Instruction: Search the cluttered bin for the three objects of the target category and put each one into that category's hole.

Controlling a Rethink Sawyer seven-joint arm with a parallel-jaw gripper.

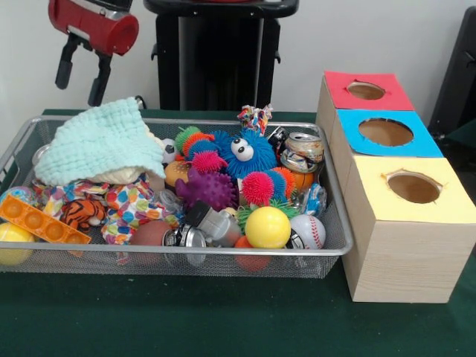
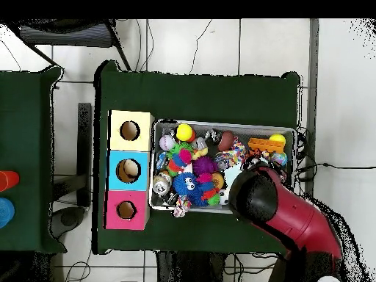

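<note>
Above the bin's far-left corner, the gripper (image 1: 80,78) hangs with jaws apart, holding nothing.
Below it the wire bin (image 1: 338,249) brims with toys under a mint cloth (image 1: 100,141); a crushed can (image 1: 301,152) lies far right, beside the box with red (image 1: 366,91), blue (image 1: 385,132) and yellow (image 1: 413,188) holes.

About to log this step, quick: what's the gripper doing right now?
Gripper: open, holding nothing, raised above the light blue cloth at one end of the wire bin.
</note>
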